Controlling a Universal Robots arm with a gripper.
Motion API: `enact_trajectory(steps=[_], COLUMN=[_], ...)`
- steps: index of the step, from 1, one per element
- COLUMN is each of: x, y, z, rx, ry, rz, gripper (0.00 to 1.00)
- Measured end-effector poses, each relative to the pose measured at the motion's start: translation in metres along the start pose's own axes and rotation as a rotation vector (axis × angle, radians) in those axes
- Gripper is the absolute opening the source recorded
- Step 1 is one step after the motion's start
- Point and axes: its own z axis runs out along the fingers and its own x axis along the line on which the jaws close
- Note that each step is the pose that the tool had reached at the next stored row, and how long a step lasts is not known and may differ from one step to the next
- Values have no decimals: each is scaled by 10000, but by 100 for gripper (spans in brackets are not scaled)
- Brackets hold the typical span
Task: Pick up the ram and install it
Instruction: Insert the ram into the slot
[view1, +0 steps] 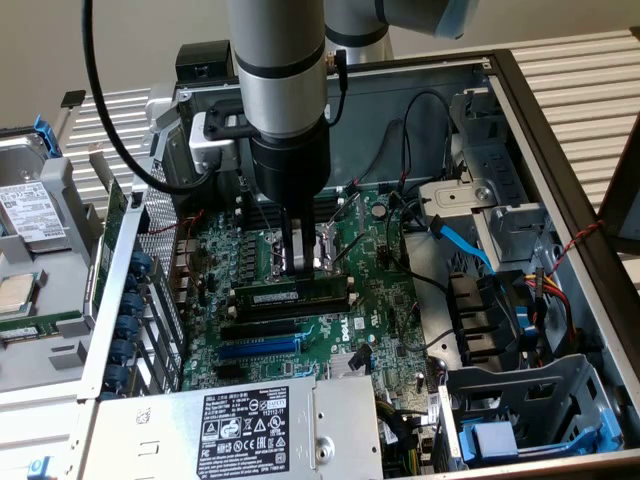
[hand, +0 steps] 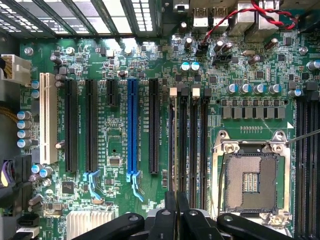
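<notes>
Over the memory slots (hand: 192, 150) beside the processor socket (hand: 248, 182), my gripper (view1: 296, 268) has its fingers closed at the top edge of the ram (view1: 305, 295), a light, stiff, fragile stick standing in its slot, best pinched mid-length by its thin edge.

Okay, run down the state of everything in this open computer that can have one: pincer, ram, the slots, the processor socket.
pincer: shut, tips down by the ram's top edge.
ram: standing in a memory slot; fully clicked in or not, cannot tell.
other memory slots: empty.
blue expansion slot: empty.
processor socket: empty, no chip.
computer case: side open.
</notes>
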Motion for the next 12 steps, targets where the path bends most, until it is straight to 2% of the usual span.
enact_trajectory(steps=[12], x=[0], y=[0], z=[10], rx=[5], ry=[1], rz=[75], gripper=[13])
